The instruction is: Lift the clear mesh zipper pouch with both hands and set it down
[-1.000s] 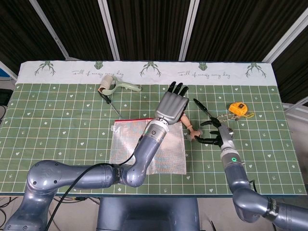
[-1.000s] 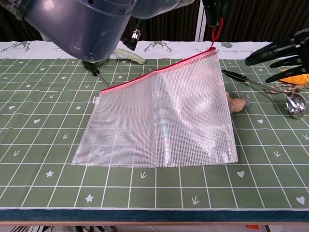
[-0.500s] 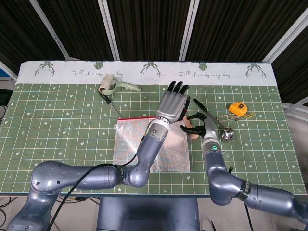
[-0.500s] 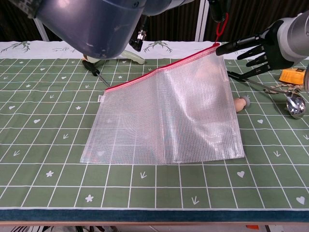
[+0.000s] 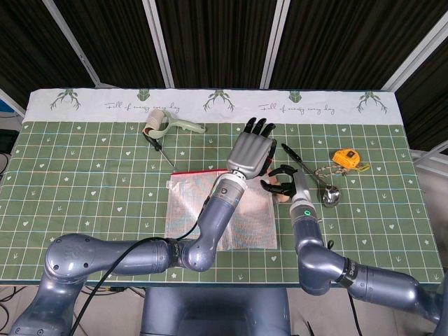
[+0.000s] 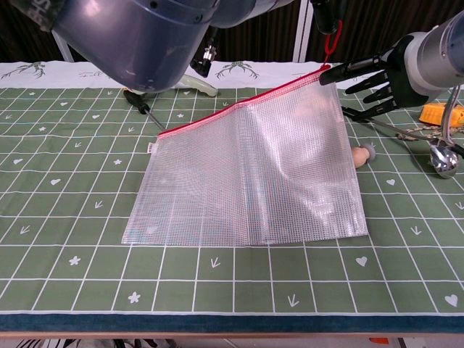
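The clear mesh zipper pouch (image 6: 246, 181) with a red zip edge lies on the green mat, its far right corner raised off the table. My left hand (image 5: 252, 150) is above that corner. In the chest view its dark fingers (image 6: 324, 14) hold the red zipper pull (image 6: 332, 40) at the top of the frame. My right hand (image 6: 384, 72) hovers just right of the raised corner, fingers spread, one fingertip reaching to the zip end; it holds nothing. From the head view, the right hand (image 5: 280, 180) sits beside the pouch (image 5: 189, 210) at its right edge.
A small peach-coloured object (image 6: 360, 154) lies just behind the pouch's right edge. A metal ladle with a long black handle and a yellow tape measure (image 5: 348, 159) lie to the right. A screwdriver (image 5: 159, 148) and a beige tool (image 5: 164, 122) lie at the back left.
My right hand has moved left from the ladle area to the pouch's raised corner. The pouch has shifted slightly to the right, its corner still held up.
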Robot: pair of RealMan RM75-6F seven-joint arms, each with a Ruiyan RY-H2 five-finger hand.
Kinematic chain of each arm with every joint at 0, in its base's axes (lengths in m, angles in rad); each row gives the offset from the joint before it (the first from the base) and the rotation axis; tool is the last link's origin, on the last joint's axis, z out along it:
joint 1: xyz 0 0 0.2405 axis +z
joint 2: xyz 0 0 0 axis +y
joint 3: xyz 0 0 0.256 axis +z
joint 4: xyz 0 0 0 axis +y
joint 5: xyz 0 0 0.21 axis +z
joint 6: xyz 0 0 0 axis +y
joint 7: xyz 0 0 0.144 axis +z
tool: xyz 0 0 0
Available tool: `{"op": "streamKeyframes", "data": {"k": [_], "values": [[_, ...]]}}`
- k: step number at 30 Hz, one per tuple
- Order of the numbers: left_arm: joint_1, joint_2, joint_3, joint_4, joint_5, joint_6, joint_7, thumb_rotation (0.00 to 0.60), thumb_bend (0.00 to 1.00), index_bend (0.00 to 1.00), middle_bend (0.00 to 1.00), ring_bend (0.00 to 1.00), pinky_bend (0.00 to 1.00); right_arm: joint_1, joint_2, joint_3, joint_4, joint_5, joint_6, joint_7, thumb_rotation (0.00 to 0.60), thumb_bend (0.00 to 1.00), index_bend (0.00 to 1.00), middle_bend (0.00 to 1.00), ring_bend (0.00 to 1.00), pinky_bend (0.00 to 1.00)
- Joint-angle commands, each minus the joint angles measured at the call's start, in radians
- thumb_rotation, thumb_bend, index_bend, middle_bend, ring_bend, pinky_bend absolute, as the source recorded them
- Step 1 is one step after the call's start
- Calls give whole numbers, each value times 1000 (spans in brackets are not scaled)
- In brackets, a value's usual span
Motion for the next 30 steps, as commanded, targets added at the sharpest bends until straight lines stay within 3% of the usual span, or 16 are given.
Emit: {"op": "streamKeyframes", "data": {"k": [1, 21, 30], "values": [[-2, 1, 3, 2, 3, -1, -3, 600, 444, 613, 135, 0, 0, 6, -8, 8, 10, 4, -4, -4, 600, 362, 543, 164, 7, 227], [-6, 8, 9, -10, -27, 19, -4, 600, 444, 620, 136, 0, 0, 8, -37, 40, 30, 19, -6, -18, 600, 561, 593, 195, 7, 227], [-2, 21, 20, -27, -35, 26, -1, 600, 444, 622, 135, 0, 0, -6, -33, 66, 6, 24, -17, -17, 600, 572, 603, 203, 7, 227]]}}
